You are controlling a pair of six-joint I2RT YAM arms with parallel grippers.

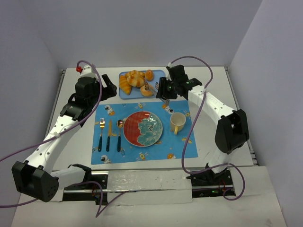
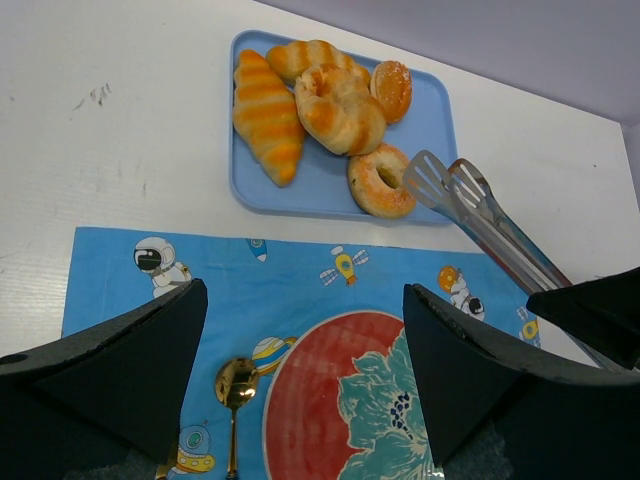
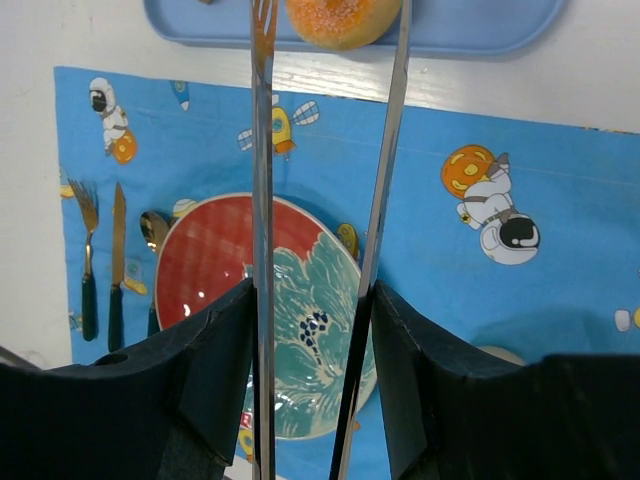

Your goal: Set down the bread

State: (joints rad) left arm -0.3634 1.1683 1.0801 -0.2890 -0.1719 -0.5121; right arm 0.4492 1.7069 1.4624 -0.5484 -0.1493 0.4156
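The ring-shaped bread lies at the near right of the blue tray, beside croissants and buns; it also shows in the top view and at the upper edge of the right wrist view. My right gripper is half open around metal tongs. The tongs stand spread, with their tips at the bread; I cannot tell whether they touch it. My left gripper hangs open and empty to the left of the tray.
A blue placemat carries the red and teal plate, a yellow cup to its right, and a fork, knife and spoon to its left. White walls enclose the table.
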